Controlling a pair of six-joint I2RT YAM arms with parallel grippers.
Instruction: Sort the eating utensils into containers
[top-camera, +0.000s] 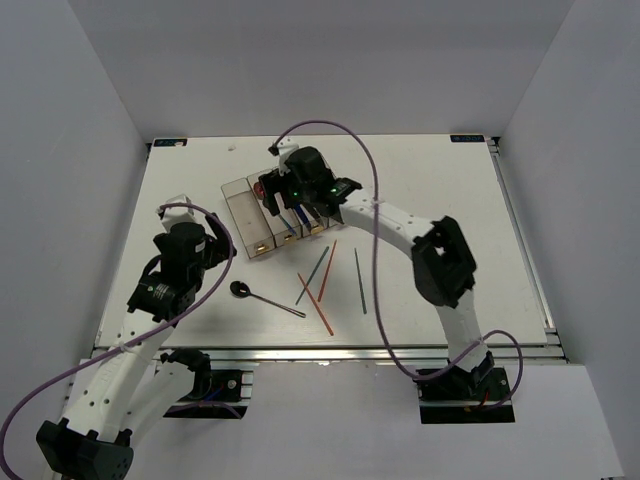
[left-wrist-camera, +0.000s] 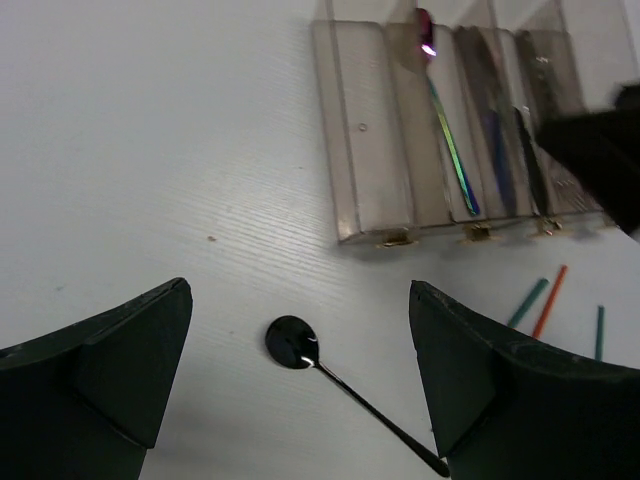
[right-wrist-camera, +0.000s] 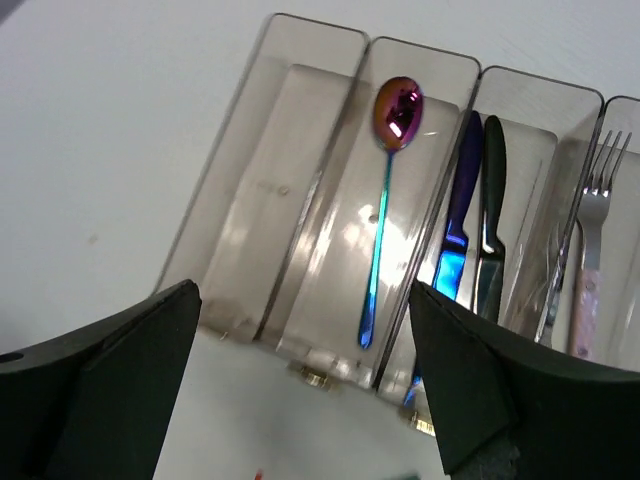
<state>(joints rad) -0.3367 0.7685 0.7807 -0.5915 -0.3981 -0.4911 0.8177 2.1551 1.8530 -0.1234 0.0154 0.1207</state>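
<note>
A black spoon (left-wrist-camera: 292, 342) lies on the white table, its handle running to the lower right; my left gripper (left-wrist-camera: 300, 290) hangs open above it, one finger on each side. In the top view this spoon (top-camera: 262, 298) lies right of the left gripper (top-camera: 220, 248). My right gripper (right-wrist-camera: 302, 290) is open and empty above the containers (right-wrist-camera: 300, 120). The first bin is empty. An iridescent spoon (right-wrist-camera: 385, 200) is in the second, a blue knife (right-wrist-camera: 460, 215) and a black knife (right-wrist-camera: 490, 230) in the third, and a fork (right-wrist-camera: 592, 215) in the fourth. Several chopsticks (top-camera: 327, 270) lie loose in front of the containers (top-camera: 248, 215).
The right arm (top-camera: 440, 260) reaches in from the lower right across the table's middle. Purple cables loop over both arms. Grey walls close in the table (top-camera: 450, 200) on three sides, and its front rail runs along the bottom.
</note>
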